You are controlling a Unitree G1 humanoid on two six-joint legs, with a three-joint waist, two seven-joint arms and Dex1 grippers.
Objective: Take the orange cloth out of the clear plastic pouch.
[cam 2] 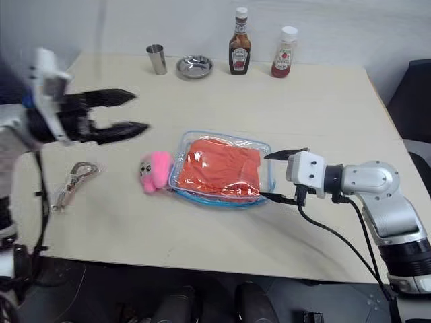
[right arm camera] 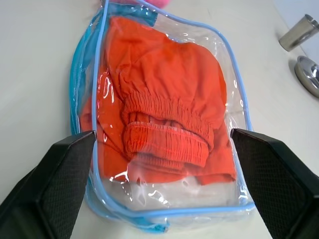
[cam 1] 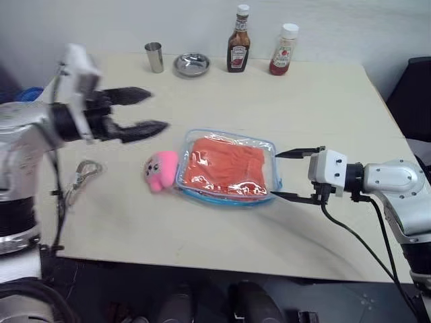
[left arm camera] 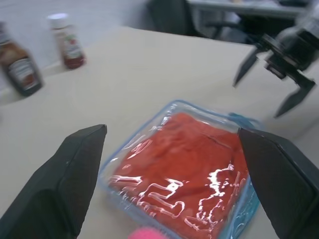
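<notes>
The clear plastic pouch (cam 1: pixel 266 145) with light blue trim lies flat in the middle of the table, and the orange cloth (cam 1: pixel 225 165) is folded inside it. At the pouch's right end my right gripper (cam 1: pixel 286 175) stands open, its fingers slanting down above the tabletop and framing that end. My left gripper (cam 1: pixel 149 111) hovers open above the table to the left of the pouch, pointing toward it. In the right wrist view the orange cloth (right arm camera: pixel 164 99) shows its elastic hem through the pouch (right arm camera: pixel 241 134).
A pink plush toy (cam 1: pixel 160 169) lies against the pouch's left end. A metal clip (cam 1: pixel 84 173) rests further left. At the back stand a steel cup (cam 1: pixel 154 57), a small metal bowl (cam 1: pixel 192 64) and two sauce bottles (cam 1: pixel 238 40) (cam 1: pixel 284 50).
</notes>
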